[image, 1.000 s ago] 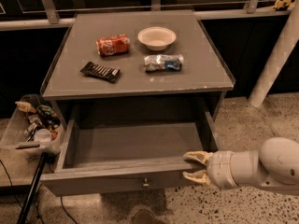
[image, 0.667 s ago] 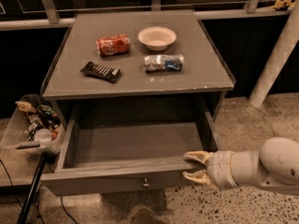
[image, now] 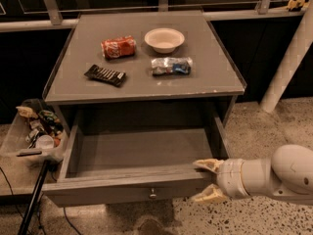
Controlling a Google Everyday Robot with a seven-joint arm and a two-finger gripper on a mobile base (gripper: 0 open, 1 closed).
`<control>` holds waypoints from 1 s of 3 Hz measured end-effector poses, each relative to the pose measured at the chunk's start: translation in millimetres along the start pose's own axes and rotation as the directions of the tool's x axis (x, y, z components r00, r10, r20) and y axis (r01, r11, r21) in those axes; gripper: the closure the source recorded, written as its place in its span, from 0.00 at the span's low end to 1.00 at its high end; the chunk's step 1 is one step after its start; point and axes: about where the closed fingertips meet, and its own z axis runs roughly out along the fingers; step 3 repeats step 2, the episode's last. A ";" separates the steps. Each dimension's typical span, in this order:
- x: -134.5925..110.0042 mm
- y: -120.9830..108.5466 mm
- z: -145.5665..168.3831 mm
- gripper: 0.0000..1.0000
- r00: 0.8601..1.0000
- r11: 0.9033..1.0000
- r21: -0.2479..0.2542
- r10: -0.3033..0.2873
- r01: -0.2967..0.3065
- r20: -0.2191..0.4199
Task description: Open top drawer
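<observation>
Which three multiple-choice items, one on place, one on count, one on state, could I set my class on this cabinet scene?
1. Where is the tool?
A) touching the floor
B) at the right end of the top drawer front
C) behind the cabinet

2. How many things lie on the cabinet top?
A) two
B) six
C) four

3. The top drawer is:
A) pulled out, nothing visible inside
B) shut
C) pulled out, full of cans

Answers:
1 B, it sits at that corner.
2 C, the things are a can, bowl, chocolate bar and packet.
3 A, its bare grey floor shows.
</observation>
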 end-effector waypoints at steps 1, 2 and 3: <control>0.0 0.0 0.0 0.00 1.000 1.000 0.000 0.000 0.000 0.000; 0.0 0.0 0.0 0.00 1.000 1.000 0.000 0.000 0.000 0.000; 0.0 0.0 0.0 0.00 1.000 1.000 0.000 0.000 0.000 0.000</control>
